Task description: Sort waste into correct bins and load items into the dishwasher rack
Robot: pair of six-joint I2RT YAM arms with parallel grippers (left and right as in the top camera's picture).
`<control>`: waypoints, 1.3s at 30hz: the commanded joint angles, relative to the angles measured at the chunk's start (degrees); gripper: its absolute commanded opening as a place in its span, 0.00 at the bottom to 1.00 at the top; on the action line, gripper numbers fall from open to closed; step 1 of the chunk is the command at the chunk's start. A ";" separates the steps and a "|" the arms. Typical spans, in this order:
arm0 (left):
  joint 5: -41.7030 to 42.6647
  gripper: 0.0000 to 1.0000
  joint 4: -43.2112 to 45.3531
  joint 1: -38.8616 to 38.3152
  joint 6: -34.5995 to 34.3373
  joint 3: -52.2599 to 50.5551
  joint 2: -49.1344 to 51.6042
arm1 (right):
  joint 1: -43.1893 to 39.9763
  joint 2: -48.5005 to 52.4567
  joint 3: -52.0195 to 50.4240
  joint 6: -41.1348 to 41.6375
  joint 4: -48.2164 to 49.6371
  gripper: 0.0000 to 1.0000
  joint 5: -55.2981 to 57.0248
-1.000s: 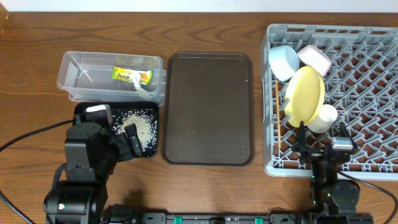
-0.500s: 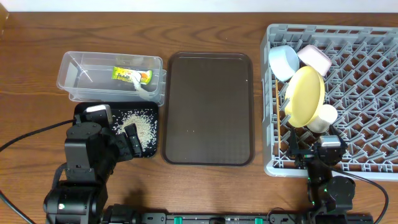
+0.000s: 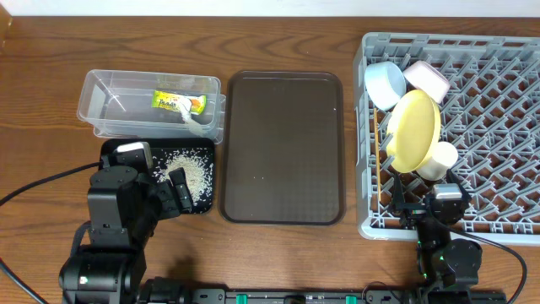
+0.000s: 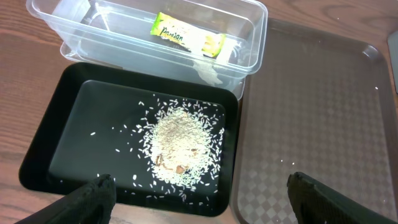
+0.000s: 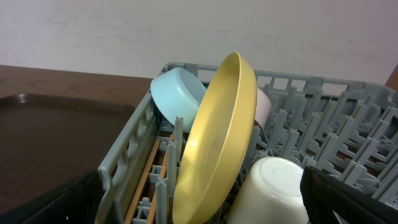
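Observation:
The grey dishwasher rack (image 3: 506, 127) at the right holds the yellow plate (image 3: 413, 127) on edge, the light blue bowl (image 3: 384, 83), the white bowl (image 3: 426, 78) and the pale cup (image 3: 437, 159). The chopsticks (image 3: 379, 160) lie along its left side. The snack wrapper (image 3: 177, 103) lies in the clear tub (image 3: 101, 110). The rice (image 3: 192, 169) lies in the black tray (image 3: 114, 152). My left gripper (image 4: 205, 205) is open and empty over the black tray's front edge. My right gripper (image 5: 205, 205) is open and empty at the rack's front, in front of the plate (image 5: 217, 137) and cup (image 5: 273, 193).
The brown serving tray (image 3: 283, 148) lies between the bins and the rack, with nothing on it. A torn white scrap (image 4: 208, 71) lies in the tub beside the wrapper (image 4: 186, 38). Cables run along the table's front edge.
My right arm has moved a little down and to the left, then stopped. The left arm and all objects have not moved.

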 commanded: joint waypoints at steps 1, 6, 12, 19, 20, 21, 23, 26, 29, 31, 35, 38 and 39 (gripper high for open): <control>-0.28 0.91 0.04 -0.13 -0.07 -0.26 -0.07 | -0.48 -0.24 -0.07 -0.70 -0.24 0.99 -0.61; -0.28 0.91 0.04 -0.13 -0.07 -0.26 -0.07 | -0.48 -0.24 -0.07 -0.70 -0.24 0.99 -0.63; -0.31 0.91 -0.94 -0.15 -0.04 -0.31 -0.63 | -0.48 -0.24 -0.07 -0.70 -0.24 0.99 -0.63; -0.74 0.91 4.07 0.15 3.19 -5.99 -7.85 | -0.48 -0.24 -0.07 -0.70 -0.24 0.99 -0.63; -0.74 0.91 5.57 0.15 3.72 -7.93 -9.51 | -0.48 -0.24 -0.07 -0.70 -0.22 0.99 -0.63; -0.74 0.91 7.28 0.15 4.07 -10.23 -11.43 | -0.48 -0.24 -0.07 -0.70 -0.24 0.99 -0.61; -0.74 0.91 10.78 0.15 4.07 -14.86 -15.34 | -0.48 -0.24 -0.07 -0.70 -0.24 0.99 -0.63; -0.72 0.91 17.27 0.15 4.07 -22.25 -21.35 | -0.48 -0.24 -0.07 -0.70 -0.24 0.99 -0.63; -0.72 0.91 23.98 0.15 4.07 -29.44 -27.15 | -0.48 -0.24 -0.07 -0.70 -0.24 0.99 -0.63; -0.72 0.91 28.33 0.15 4.07 -33.66 -30.32 | -0.48 -0.24 -0.07 -0.70 -0.24 0.99 -0.63; -0.72 0.91 35.98 0.15 4.09 -40.35 -34.62 | -0.48 -0.24 -0.07 -0.70 -0.24 0.99 -0.63; -0.72 0.91 41.99 0.15 4.52 -44.68 -37.00 | -0.48 -0.24 -0.07 -0.70 -0.24 0.99 -0.63; -0.72 0.91 44.06 0.15 4.52 -46.12 -37.81 | -0.48 -0.24 -0.07 -0.70 -0.24 0.99 -0.63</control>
